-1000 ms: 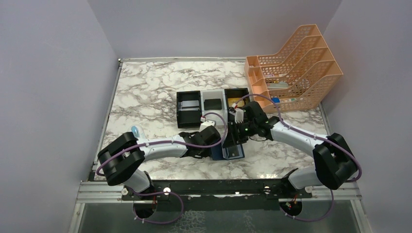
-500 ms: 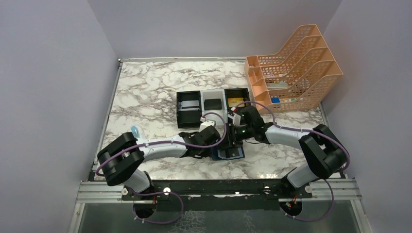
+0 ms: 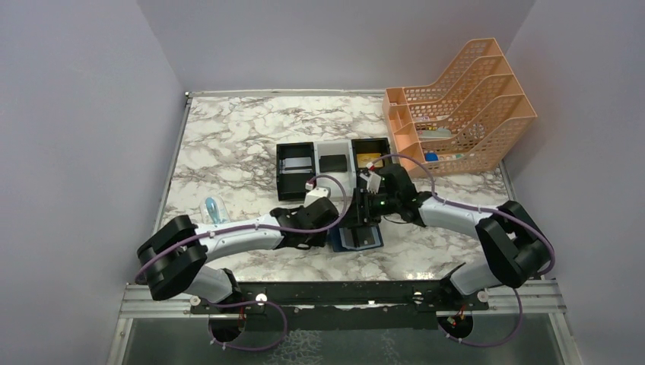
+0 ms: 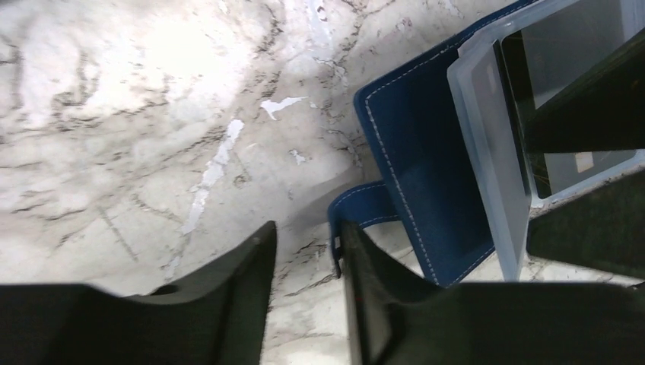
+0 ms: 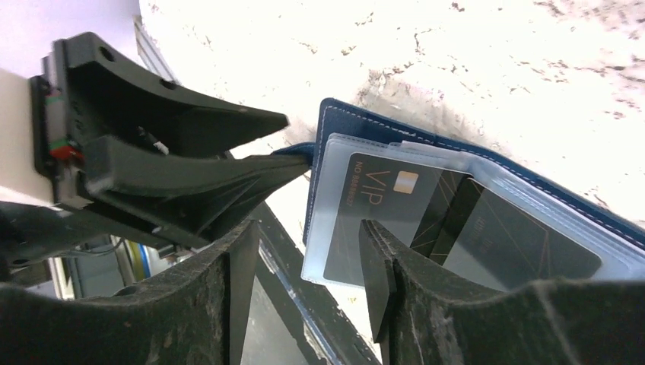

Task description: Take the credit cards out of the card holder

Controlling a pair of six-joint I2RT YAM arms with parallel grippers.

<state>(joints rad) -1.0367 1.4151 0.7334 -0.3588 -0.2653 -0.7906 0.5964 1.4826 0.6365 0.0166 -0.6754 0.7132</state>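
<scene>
Card holder (image 3: 357, 237) lies open on the counter (image 3: 228, 144), at about six o'clock from the row of box trays (image 3: 295, 163), navy cover down and clear pockets (image 5: 335, 175) facing up. Left end effector (image 4: 304, 236) sits at the holder's nine o'clock side. Its jaws are released, with bare marble showing between them, and the small tab (image 4: 357, 209) rests against one finger rather than being pinched. Right end effector (image 5: 308, 228) reaches in from twelve o'clock, likewise released, its fingers straddling the loose corner of the top pocket. A black card marked VIP (image 5: 380, 205) sits in that pocket, and a second dark card (image 5: 517, 243) lies in the pocket next to it. The main risk, as I judge it, is that nothing pins the holder down, so a pull on the card would probably drag or lift the whole booklet. Closing here could also catch the pocket film together with the card, so the card would not slide free and the leaf might crease. The two end effectors work very near each other, and a small sideways move could knock them together or spin the holder by its tab.
</scene>
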